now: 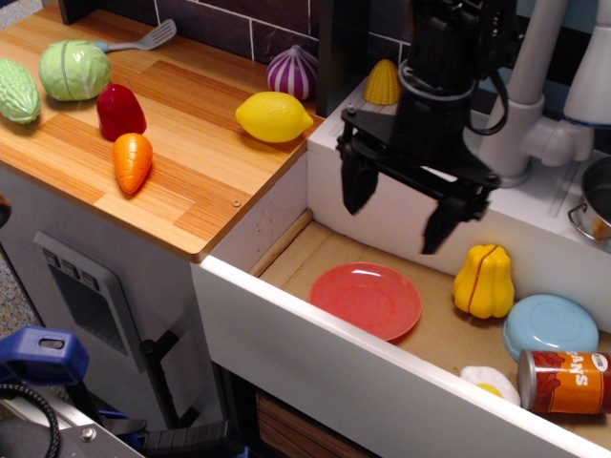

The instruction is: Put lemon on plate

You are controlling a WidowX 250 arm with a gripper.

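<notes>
The bright yellow lemon [274, 115] lies on the wooden counter near its right edge, next to the purple onion. The coral-red plate [366, 300] lies empty on the floor of the sink basin. My black gripper [396, 219] hangs open and empty over the basin, above and slightly behind the plate, to the right of the lemon. Its two fingers [355, 186] point down and stand wide apart.
On the counter lie a carrot [132, 160], red pepper [119, 111], cabbage [73, 70], green gourd [16, 91], spatula [143, 40] and purple onion [292, 72]. In the basin are a ribbed yellow squash [485, 281], light blue plate [551, 326], can [567, 382] and fried egg [490, 384]. A corn cob [383, 82] and faucet [530, 76] stand on the sink's rim.
</notes>
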